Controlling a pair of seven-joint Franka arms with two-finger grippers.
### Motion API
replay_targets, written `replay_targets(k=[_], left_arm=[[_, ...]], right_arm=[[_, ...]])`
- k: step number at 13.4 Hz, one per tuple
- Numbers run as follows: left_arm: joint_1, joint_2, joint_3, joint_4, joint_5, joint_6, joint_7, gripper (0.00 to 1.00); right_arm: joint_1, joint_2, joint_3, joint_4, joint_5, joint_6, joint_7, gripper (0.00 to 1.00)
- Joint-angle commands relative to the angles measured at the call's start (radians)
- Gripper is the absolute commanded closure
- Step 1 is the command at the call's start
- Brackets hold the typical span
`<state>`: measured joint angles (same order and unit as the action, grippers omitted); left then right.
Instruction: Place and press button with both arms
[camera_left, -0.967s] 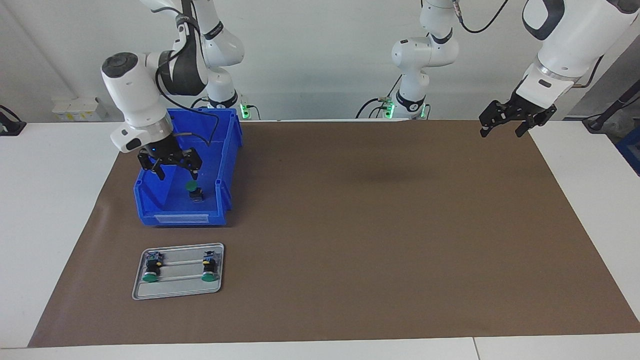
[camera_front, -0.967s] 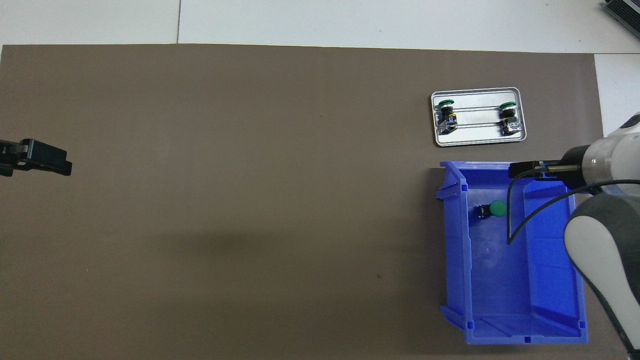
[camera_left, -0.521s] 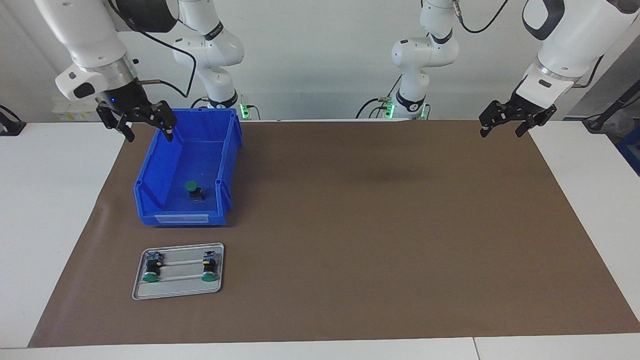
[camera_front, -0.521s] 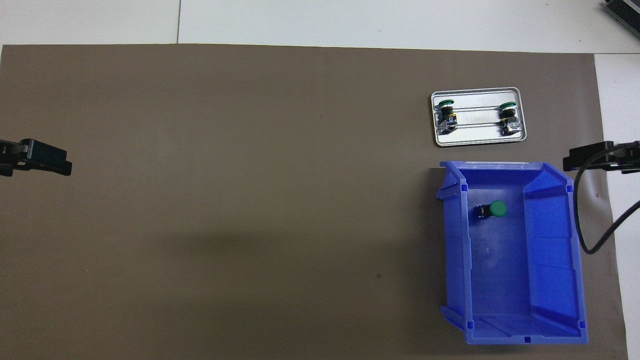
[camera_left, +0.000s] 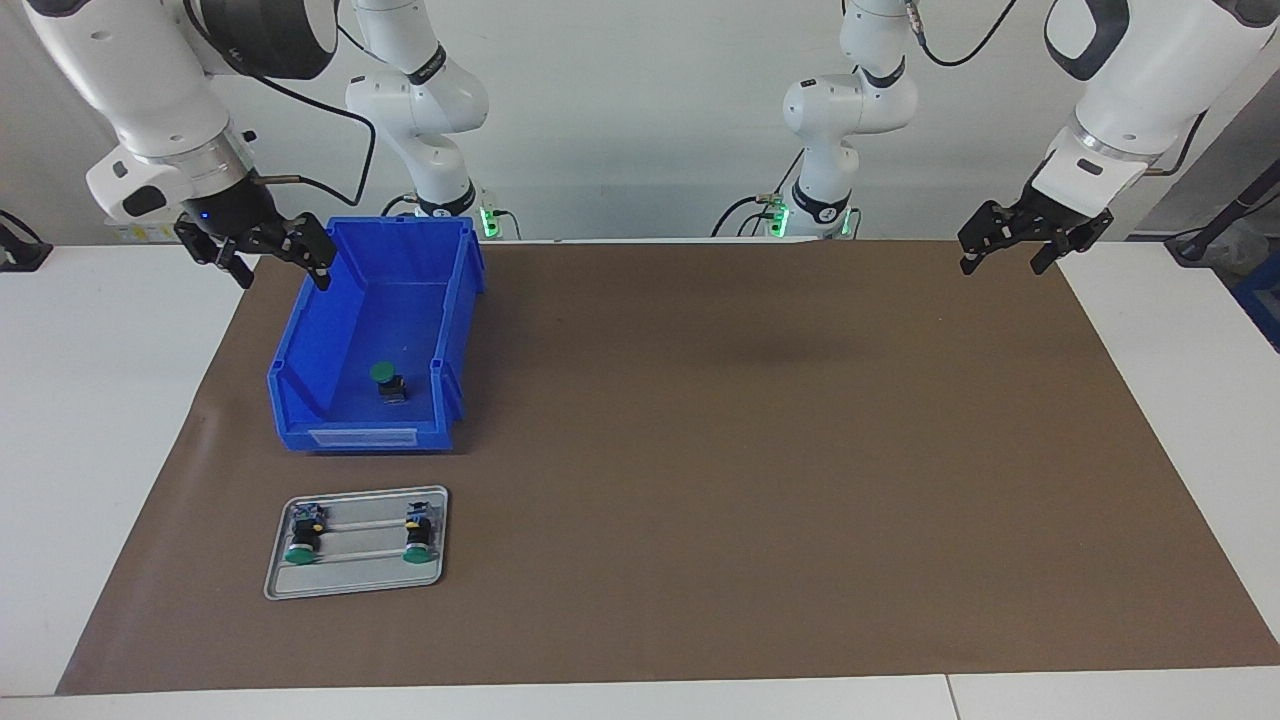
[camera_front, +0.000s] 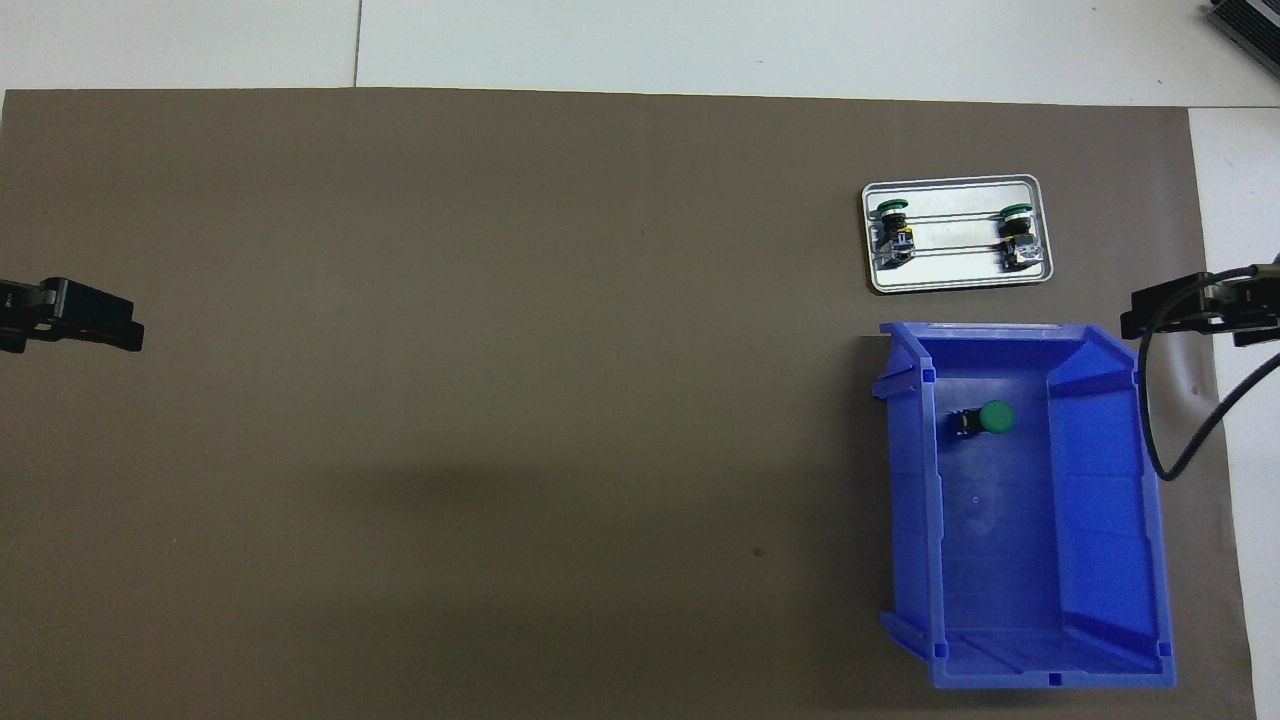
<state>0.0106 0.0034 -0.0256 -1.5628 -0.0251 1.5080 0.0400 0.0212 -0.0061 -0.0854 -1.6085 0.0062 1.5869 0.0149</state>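
One green-capped button lies on its side in the blue bin, also seen in the overhead view. Two more green-capped buttons lie on the grey tray. My right gripper is open and empty, raised over the bin's edge toward the right arm's end of the table; its tip shows in the overhead view. My left gripper is open and empty, waiting in the air over the mat's edge at the left arm's end; it also shows in the overhead view.
The bin stands on a brown mat at the right arm's end. The tray lies just farther from the robots than the bin. A black cable hangs from the right arm over the bin's wall.
My right gripper has risen out of the bin, empty, and moved toward the right arm's end of the table. The button in the bin has stayed put. The left arm has not moved.
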Motion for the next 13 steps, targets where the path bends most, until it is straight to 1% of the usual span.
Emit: replay_targets(k=[1, 4, 7, 9, 13], left_arm=[[0.006, -0.011, -0.004, -0.013, 0.001, -0.008, -0.006, 0.00], [0.006, -0.011, -0.004, -0.013, 0.001, -0.008, -0.006, 0.00], [0.006, -0.011, -0.004, -0.013, 0.001, -0.008, -0.006, 0.00], [0.006, -0.011, -0.004, -0.013, 0.001, -0.008, -0.006, 0.00], [0.006, -0.011, -0.004, -0.013, 0.001, -0.008, -0.006, 0.00]], right_arm=[[-0.013, -0.005, 0.010, -0.001, -0.017, 0.002, -0.012, 0.00], [-0.020, -0.005, 0.012, 0.002, -0.018, -0.005, -0.016, 0.00], [-0.006, 0.000, 0.015, 0.015, -0.057, -0.007, -0.024, 0.00], [-0.004, -0.006, 0.036, 0.015, -0.055, -0.011, -0.016, 0.00], [-0.007, -0.012, 0.038, 0.010, -0.048, -0.033, -0.016, 0.00]])
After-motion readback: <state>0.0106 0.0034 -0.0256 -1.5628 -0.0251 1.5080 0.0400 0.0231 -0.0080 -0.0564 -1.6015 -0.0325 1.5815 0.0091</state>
